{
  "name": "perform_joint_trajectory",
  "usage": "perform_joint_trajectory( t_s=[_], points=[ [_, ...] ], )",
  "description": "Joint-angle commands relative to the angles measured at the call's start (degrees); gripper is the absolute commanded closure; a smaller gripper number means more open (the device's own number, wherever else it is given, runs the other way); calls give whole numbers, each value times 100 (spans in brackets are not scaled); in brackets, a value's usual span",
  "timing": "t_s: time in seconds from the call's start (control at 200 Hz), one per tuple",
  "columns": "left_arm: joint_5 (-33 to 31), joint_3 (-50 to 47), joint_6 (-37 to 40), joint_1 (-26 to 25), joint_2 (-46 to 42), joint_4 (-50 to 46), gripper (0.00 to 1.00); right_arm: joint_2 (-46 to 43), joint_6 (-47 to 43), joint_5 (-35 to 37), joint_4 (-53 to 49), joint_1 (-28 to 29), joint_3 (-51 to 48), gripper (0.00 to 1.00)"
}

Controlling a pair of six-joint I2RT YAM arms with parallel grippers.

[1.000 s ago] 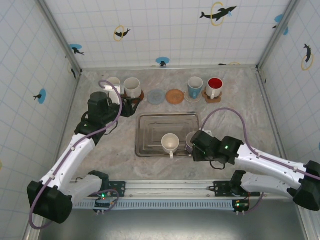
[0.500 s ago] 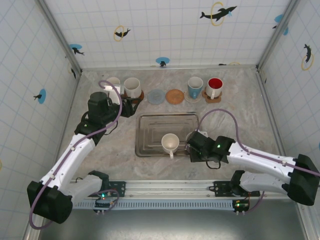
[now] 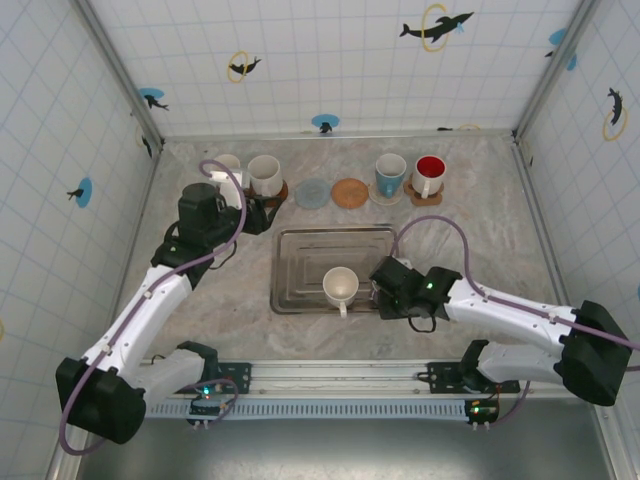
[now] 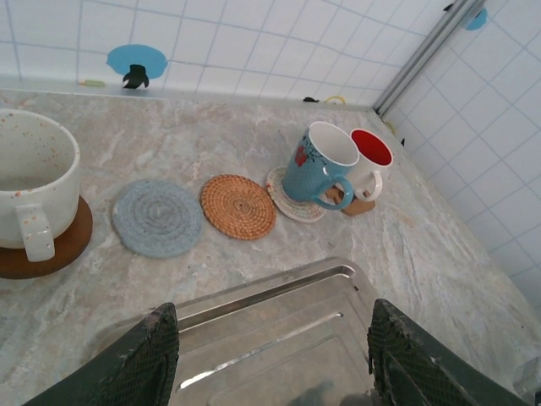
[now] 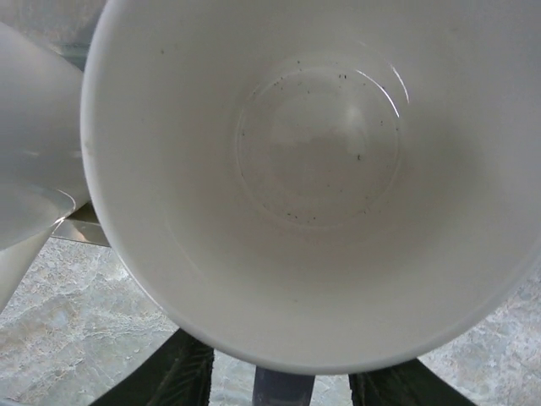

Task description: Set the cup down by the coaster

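Note:
A white cup [image 5: 321,169] with a grey-blue handle [image 5: 283,391] fills the right wrist view from above. It stands at the right edge of the steel tray [image 3: 300,250]. My right gripper [image 3: 385,287] is over it, one dark finger [image 5: 182,372] on each side of the handle, tips hidden under the rim. A second white cup [image 3: 340,285] stands in the tray just to the left. Two bare coasters lie at the back, grey-blue [image 4: 158,217] and orange woven [image 4: 238,205]. My left gripper [image 4: 270,372] hangs open over the tray's far left corner, holding nothing.
A blue mug [image 4: 317,165] and a red-lined mug [image 4: 368,161] stand on coasters at the back right. A speckled cup [image 4: 30,182] on a wooden coaster and another cup [image 3: 226,168] stand at the back left. Tiled walls close in three sides.
My right arm has slid left onto the cup at the tray's right edge, and its jaws have narrowed. The left arm has not moved.

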Motion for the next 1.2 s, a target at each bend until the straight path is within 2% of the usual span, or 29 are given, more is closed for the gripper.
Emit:
perform_joint_trajectory(
  t_s=[0.0, 0.581, 0.911, 1.051, 1.196],
  points=[
    [-4, 5, 117, -35, 39, -22, 40, 36, -84, -13, 165, -80, -85, 59],
    [19, 9, 126, -35, 57, -21, 40, 186, -50, -119, 493, -185, -349, 64],
    [3, 11, 130, -38, 49, -39, 40, 147, -75, -69, 429, -213, -314, 85],
    [4, 12, 129, -34, 57, -40, 40, 66, -160, 128, 104, -213, -135, 100],
    [9, 12, 130, -35, 57, -36, 40, -98, -224, 305, -93, -213, 61, 100]
  ],
)
